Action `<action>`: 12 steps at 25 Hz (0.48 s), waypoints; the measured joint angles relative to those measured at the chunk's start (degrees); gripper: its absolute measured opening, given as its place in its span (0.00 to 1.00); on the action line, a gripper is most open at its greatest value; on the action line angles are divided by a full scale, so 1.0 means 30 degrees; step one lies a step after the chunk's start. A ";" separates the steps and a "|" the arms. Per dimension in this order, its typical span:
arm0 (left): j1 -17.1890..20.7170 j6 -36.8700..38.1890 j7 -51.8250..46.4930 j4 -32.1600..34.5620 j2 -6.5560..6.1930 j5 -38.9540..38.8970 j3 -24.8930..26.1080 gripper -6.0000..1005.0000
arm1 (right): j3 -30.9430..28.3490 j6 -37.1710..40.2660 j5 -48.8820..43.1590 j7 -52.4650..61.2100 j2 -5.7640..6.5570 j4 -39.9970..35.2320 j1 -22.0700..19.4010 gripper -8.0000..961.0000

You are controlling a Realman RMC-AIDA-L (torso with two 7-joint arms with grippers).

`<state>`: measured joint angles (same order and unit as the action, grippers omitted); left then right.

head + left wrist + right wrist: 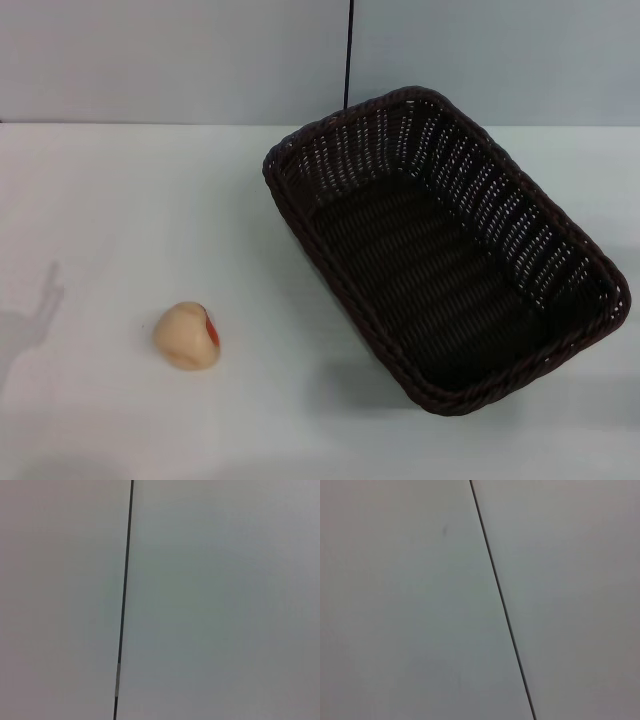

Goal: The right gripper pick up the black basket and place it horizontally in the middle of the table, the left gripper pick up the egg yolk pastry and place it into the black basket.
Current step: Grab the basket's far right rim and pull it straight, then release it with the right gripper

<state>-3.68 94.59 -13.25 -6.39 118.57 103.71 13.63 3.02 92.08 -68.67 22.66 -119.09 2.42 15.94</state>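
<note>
Neither hand of mine shows, so I cannot tell whether they are open or closed. The basket [450, 250] sits askew at right on the tabletop [120, 220], the pastry [187, 336] near left.

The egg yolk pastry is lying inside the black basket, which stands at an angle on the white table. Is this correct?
Not quite: in the head view the egg yolk pastry lies on the table, apart from the black basket, on its left. The basket is empty and stands at an angle.

Plain pale grey wall [150, 60] behind, thin dark vertical seam [348, 55] running down it, even light
</note>
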 joint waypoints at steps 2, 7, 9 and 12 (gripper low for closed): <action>0.0013 0.0005 -0.0001 -0.0001 0.0000 0.0000 0.0001 0.81 | -0.0009 -0.0069 0.0012 0.0000 0.0000 -0.0012 -0.0006 0.68; 0.0088 0.0109 -0.0086 -0.0001 -0.0002 0.0001 -0.0024 0.81 | 0.0112 -0.0013 -0.0106 0.0098 0.0026 -0.0131 -0.0095 0.67; 0.0107 0.0148 -0.0224 0.0030 -0.0014 0.0009 -0.0065 0.81 | 0.0173 0.0010 -0.0275 0.0245 0.0042 -0.0226 -0.0134 0.66; 0.0122 0.0182 -0.0415 0.0044 -0.0053 0.0058 -0.0109 0.81 | 0.0242 -0.0052 -0.2221 0.3420 0.0111 -0.2574 -0.0349 0.66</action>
<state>-3.31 95.14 -14.50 -6.26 118.41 103.89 13.30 3.74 91.92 -75.33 32.92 -118.75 -5.30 14.90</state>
